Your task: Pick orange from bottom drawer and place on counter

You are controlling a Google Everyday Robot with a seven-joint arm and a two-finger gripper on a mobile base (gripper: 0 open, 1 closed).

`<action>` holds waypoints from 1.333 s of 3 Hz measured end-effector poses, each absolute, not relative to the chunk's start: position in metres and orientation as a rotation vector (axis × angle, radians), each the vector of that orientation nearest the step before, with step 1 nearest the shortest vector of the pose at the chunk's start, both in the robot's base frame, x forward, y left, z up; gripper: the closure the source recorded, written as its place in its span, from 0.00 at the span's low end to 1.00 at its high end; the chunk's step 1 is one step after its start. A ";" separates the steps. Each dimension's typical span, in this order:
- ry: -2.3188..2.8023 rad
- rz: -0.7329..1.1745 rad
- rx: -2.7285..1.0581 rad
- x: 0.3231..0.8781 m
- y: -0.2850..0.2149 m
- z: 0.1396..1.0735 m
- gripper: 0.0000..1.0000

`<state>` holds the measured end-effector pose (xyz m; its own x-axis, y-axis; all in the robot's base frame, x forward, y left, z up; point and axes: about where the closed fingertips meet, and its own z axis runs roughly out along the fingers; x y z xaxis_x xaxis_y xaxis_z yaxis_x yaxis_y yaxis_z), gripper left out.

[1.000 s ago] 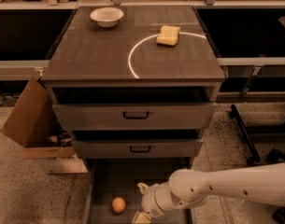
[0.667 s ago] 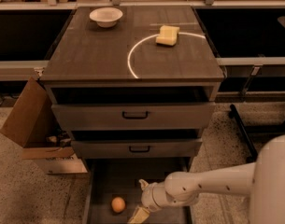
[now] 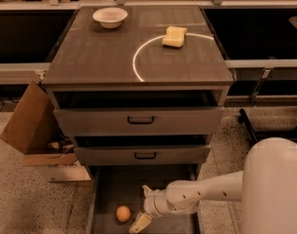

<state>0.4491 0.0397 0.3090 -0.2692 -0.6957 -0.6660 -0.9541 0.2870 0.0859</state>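
- Speckled floor and dark shelving surround a grey cabinet in the camera view; its counter [image 3: 99, 57] fills the upper middle of the frame.
- Down at the bottom edge, the bottom drawer [image 3: 114, 189] stands pulled out, and the orange [image 3: 122, 213] sits on its floor, lower left of centre.
- Gripper [image 3: 142, 207] is inside that drawer, just right of the fruit, not touching it.
- Fingers [image 3: 139, 224] are spread wide, one above and one below, mouth facing left toward the orange.
- Key relation: the fruit lies left of the gap, so I judge a short push leftward comes next. It's round, so no long axis matters.
- Count: one orange, one bowl [image 3: 110, 17], one sponge [image 3: 174, 36], three drawers, one arm.
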 end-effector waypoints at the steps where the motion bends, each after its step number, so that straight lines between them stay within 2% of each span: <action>1: 2.004 0.635 -1.495 0.454 0.048 0.296 0.00; 4: 1.774 0.649 -1.686 0.489 0.084 0.238 0.00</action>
